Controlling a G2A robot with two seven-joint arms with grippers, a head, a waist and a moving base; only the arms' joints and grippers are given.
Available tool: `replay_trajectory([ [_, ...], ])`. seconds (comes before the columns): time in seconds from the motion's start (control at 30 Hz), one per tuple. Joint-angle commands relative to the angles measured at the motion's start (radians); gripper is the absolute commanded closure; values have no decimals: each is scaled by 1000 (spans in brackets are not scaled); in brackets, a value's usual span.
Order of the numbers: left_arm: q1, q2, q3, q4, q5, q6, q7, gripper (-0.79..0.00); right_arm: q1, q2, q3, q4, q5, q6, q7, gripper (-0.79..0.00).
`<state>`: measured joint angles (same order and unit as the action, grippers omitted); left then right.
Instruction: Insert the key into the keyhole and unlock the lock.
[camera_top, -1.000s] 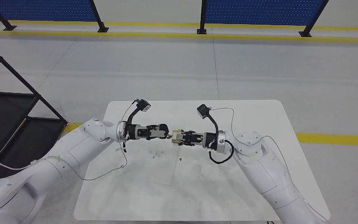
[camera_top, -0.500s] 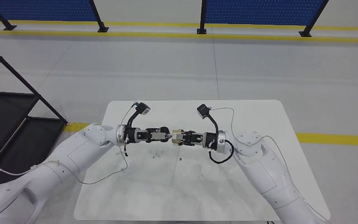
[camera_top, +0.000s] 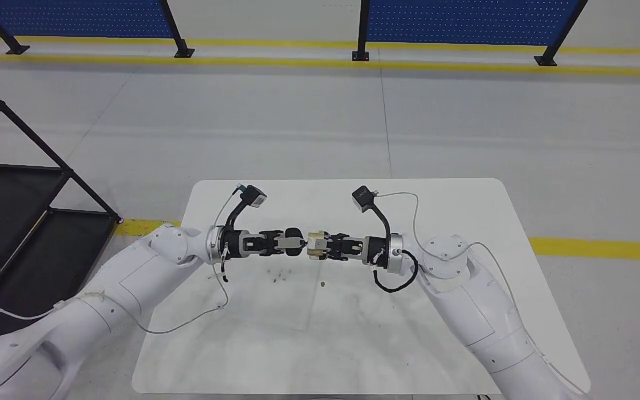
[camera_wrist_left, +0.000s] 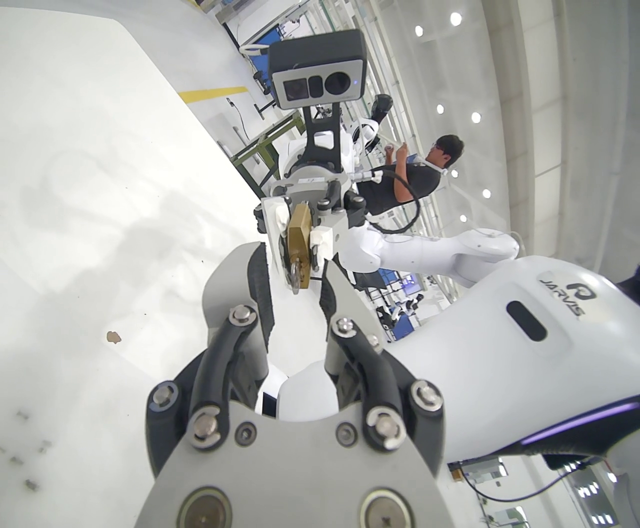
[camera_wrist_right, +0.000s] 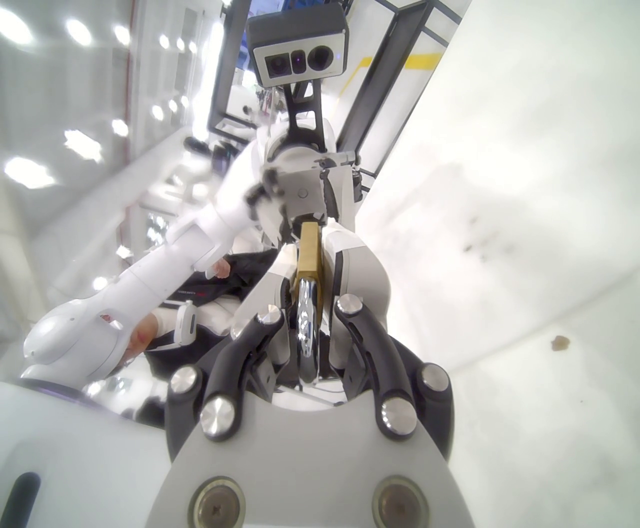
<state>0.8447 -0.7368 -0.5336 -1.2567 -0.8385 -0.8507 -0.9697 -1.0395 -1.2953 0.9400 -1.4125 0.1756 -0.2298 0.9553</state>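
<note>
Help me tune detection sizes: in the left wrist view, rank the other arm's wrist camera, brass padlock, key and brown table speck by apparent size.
Largest to smallest:
1. wrist camera
2. brass padlock
3. key, visible part only
4. brown speck

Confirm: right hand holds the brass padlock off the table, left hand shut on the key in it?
Wrong on the left hand: it is open. The left wrist view shows its fingers standing either side of the key with gaps. The right hand does hold the brass padlock off the table.
</note>
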Motion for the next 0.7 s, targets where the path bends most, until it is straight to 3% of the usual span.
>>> replay_trajectory([
  [0.0, 2, -2, -5, 1, 0, 3, -3, -234, 0, 0, 0, 0, 0, 0, 0, 0],
  [0.53, 37, -5, -50, -9, 8, 19, -18, -139, 0, 0, 0, 0, 0, 0, 0, 0],
  [0.67, 43, -6, -61, -7, 11, 23, -23, -145, 0, 0, 0, 0, 0, 0, 0, 0],
])
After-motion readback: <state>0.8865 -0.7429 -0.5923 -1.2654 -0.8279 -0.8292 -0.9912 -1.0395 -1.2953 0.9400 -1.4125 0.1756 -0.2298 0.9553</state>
